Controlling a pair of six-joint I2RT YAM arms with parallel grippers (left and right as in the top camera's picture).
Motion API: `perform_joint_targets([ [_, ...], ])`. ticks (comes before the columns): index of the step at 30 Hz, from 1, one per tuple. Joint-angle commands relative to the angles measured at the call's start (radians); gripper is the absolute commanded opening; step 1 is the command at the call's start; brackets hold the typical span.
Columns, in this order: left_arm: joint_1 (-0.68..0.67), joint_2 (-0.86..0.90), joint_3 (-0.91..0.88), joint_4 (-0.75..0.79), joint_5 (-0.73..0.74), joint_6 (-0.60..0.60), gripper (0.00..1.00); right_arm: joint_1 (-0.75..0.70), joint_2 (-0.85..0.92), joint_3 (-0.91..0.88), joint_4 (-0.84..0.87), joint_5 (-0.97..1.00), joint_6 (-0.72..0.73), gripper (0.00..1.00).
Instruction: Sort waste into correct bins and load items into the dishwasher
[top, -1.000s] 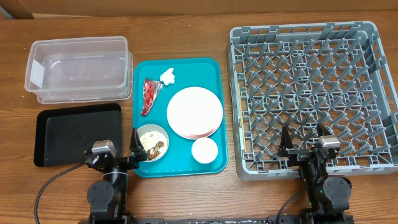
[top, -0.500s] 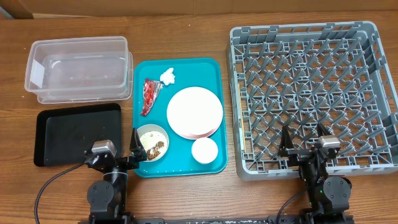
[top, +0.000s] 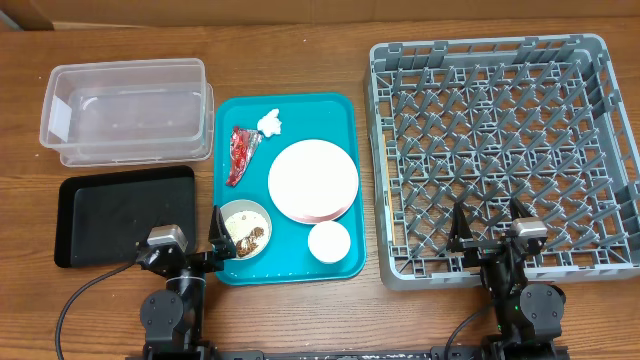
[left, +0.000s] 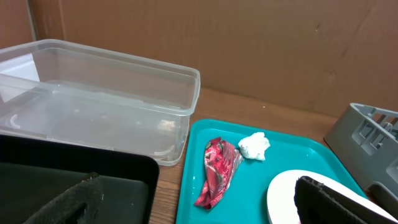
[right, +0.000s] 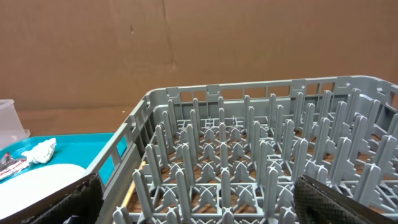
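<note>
1 wrapper (top: 241, 153), 1 tissue (top: 269, 123), 1 plate (top: 313, 181); L gripper (left: 198, 193), R gripper (right: 196, 190) both spread, empty.

Table (top: 300, 315): matt wood, visible grain. Clear tub (top: 130, 110): smooth transparent plastic. Black tray (top: 115, 215): matt plastic. Teal tray (top: 335, 115): smooth, slightly glossy plastic. Dish rack (top: 490, 140): matt grey moulded plastic. Wrapper (top: 240, 153): red, crinkled, glossy. Tissue (top: 269, 123): crumpled white paper. Plate (top: 313, 181): smooth, pale pink.
</note>
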Motion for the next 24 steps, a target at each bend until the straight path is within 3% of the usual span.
perform_joint_targets([
  [1, -0.002, -0.010, -0.003, 0.004, -0.002, 0.022, 1.00, -0.006, -0.004, -0.010, 0.005, -0.002, -0.003, 1.00],
  [8, -0.002, -0.010, -0.003, 0.037, -0.018, 0.014, 1.00, -0.006, -0.004, -0.010, 0.047, -0.031, 0.013, 1.00],
  [13, -0.002, -0.010, -0.003, 0.124, 0.100, -0.050, 1.00, -0.006, -0.004, -0.010, 0.096, -0.066, 0.022, 1.00],
  [18, -0.002, -0.010, 0.010, 0.241, 0.188, -0.092, 1.00, -0.006, -0.004, -0.007, 0.203, -0.074, 0.156, 1.00],
  [21, -0.002, -0.007, 0.066, 0.207, 0.188, -0.090, 1.00, -0.006, 0.002, 0.037, 0.185, -0.090, 0.282, 1.00],
  [24, -0.002, 0.027, 0.153, 0.115, 0.188, -0.090, 1.00, -0.006, 0.029, 0.102, 0.142, -0.125, 0.311, 1.00],
])
